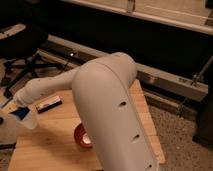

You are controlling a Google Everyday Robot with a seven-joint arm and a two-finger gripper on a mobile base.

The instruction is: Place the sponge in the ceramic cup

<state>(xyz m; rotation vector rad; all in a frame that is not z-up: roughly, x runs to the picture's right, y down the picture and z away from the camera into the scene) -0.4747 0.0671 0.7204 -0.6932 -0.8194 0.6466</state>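
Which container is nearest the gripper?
The small white ceramic cup, just below the gripper at the wooden table's left edge; the round copper-brown bowl sits farther off.

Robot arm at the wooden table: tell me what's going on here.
The robot's arm reaches across to the left edge of the wooden table. Its gripper appears shut on the sponge, holding it right at the rim of the white ceramic cup. The sponge does not look dropped inside yet. A copper bowl and a black-and-white bar sit on the table, apart from the gripper.
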